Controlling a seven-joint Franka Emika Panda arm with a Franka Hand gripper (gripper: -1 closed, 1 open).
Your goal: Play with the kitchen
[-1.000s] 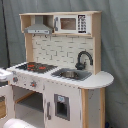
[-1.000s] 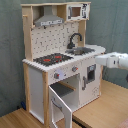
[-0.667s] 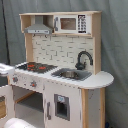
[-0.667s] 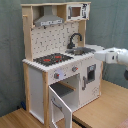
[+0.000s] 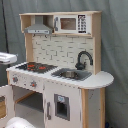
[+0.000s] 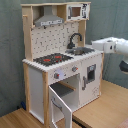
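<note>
In the second exterior view the kitchen (image 6: pixel 62 60) stands on the second exterior view's left of the arm (image 6: pixel 112 47), lower door (image 6: pixel 60 106) hanging open. Gripper hidden; whether spread or pressed together, cannot tell.

the arm (image 6: pixel 114 47) runs off the second exterior view's right edge, so only its white end section shows, and in the first exterior view just a white sliver of it (image 5: pixel 7 58) pokes in at the first exterior view's left edge; whether its fingers are apart can't be told. the kitchen (image 5: pixel 60 75) loses its base below the first exterior view's bottom edge. the open door (image 6: pixel 61 107) is cut by the second exterior view's lower edge, and the microwave (image 5: pixel 74 23) buttons are too small to read.
</note>
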